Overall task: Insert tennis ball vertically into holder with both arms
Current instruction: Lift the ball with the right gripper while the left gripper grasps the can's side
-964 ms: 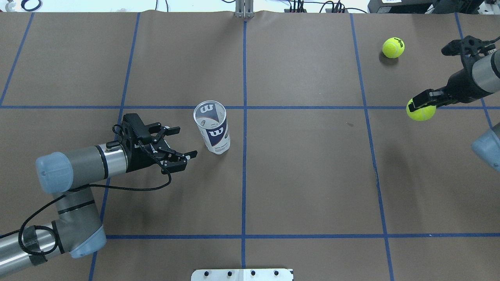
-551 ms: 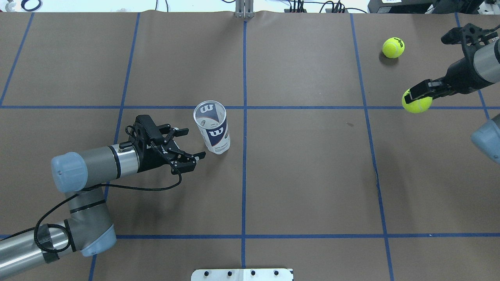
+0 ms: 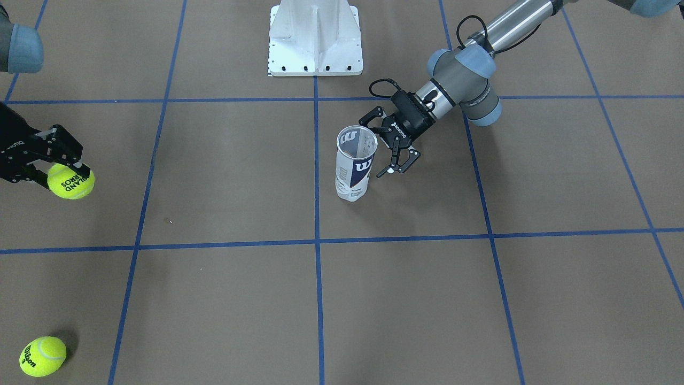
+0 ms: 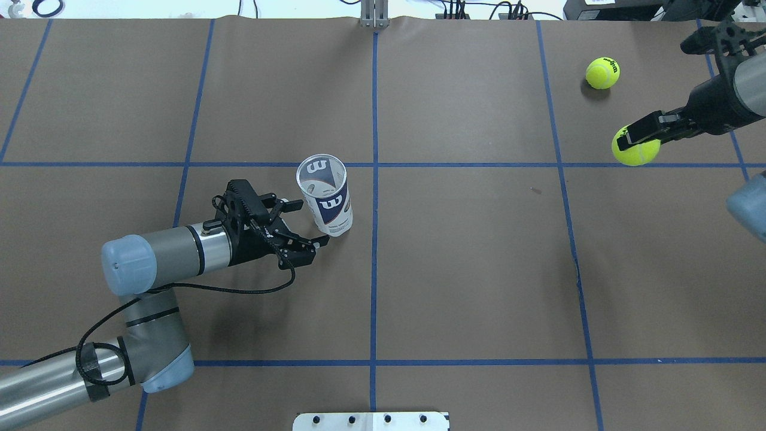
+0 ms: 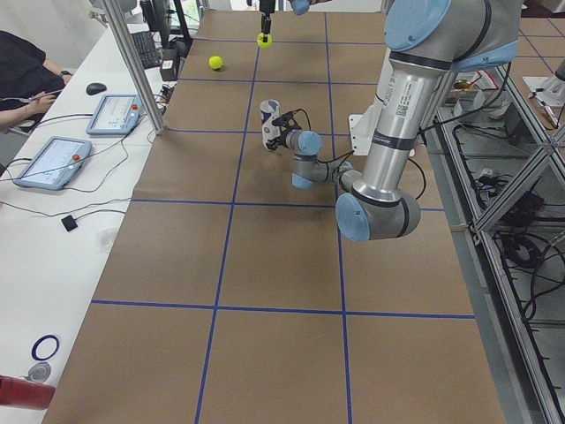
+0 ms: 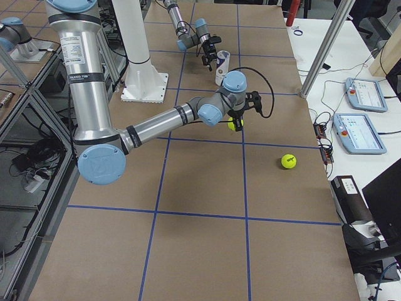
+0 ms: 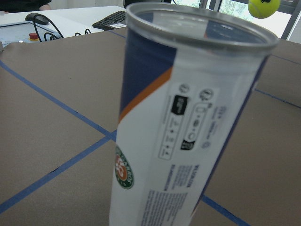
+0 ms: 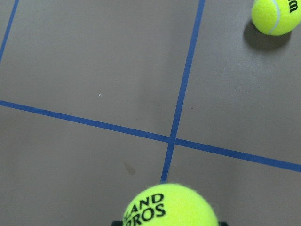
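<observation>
Holder (image 4: 326, 200): a clear can with a white and navy label. It stands upright on the table, mouth open to the top, just left of the middle tape line and just on the near side of the far cross line.
Holder against the left claw: the left gripper (image 4: 312, 222) slants down at the holder's left flank and points right at it. Its far finger is just beside the can wall and its near finger is just off the can's foot. The can body sits at the mouth of the claw, not deep between the fingers. Whether either tip touches cannot be told.
Left claw state: fingers spread wide, clasping nothing.
Left wrist view: the holder's label fills the picture, close up.
Held tennis ball (image 4: 637, 154): far out to the right, well apart from the holder and close to the far cross line. It shows small at the top right of the left wrist view, above the can's rim.
Right claw state: the right gripper (image 4: 634, 139) is clamped on this ball from above, and black lettering shows on the felt.
Loose tennis ball (image 4: 602, 73): it rests on the table farther off than the held one, near it but apart.
Table (image 4: 479, 269): brown paper crossed by blue tape lines.
Pedestal base (image 4: 371, 421): white metal at the near edge, on the middle line, well apart from the holder.
</observation>
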`<state>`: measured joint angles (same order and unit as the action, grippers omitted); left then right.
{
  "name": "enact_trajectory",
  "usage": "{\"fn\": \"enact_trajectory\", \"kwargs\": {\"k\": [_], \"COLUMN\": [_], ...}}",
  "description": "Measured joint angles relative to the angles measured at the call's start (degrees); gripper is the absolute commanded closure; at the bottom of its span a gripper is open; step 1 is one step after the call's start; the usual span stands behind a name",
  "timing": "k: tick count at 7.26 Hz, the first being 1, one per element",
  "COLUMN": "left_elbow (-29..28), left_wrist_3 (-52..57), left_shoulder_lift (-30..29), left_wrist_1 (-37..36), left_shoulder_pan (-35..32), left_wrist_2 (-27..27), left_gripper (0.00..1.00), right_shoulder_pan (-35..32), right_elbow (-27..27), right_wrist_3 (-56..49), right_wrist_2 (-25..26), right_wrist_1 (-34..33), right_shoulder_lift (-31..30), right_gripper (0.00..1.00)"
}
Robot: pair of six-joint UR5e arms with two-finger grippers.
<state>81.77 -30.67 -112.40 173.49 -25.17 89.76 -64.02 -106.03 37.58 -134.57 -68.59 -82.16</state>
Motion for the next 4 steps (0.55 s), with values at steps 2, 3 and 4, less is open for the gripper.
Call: {"fn": "enact_trajectory", "kwargs": {"k": [2, 3, 4], "left_elbow": [-0.4, -0.5, -0.6], "left_wrist_3": [0.0, 0.1, 0.1], "left_shoulder_lift": [-0.4, -0.5, -0.5], "left_wrist_1": [0.0, 0.0, 0.0], "left_shoulder_pan": [0.0, 0.0, 0.0], "left_wrist_2": [0.0, -0.1, -0.1], "left_gripper": [0.02, 0.02, 0.02], "right_shoulder_pan": [0.0, 0.0, -0.1], "right_elbow": [-0.5, -0.5, -0.5], "right_wrist_3": [0.0, 0.0, 0.0], "right_wrist_2": [-0.1, -0.1, -0.1], "right_wrist_1": [0.0, 0.0, 0.0], "right_shoulder_lift": [0.0, 0.0, 0.1], "right_gripper": [1.0, 1.0, 1.0]}}
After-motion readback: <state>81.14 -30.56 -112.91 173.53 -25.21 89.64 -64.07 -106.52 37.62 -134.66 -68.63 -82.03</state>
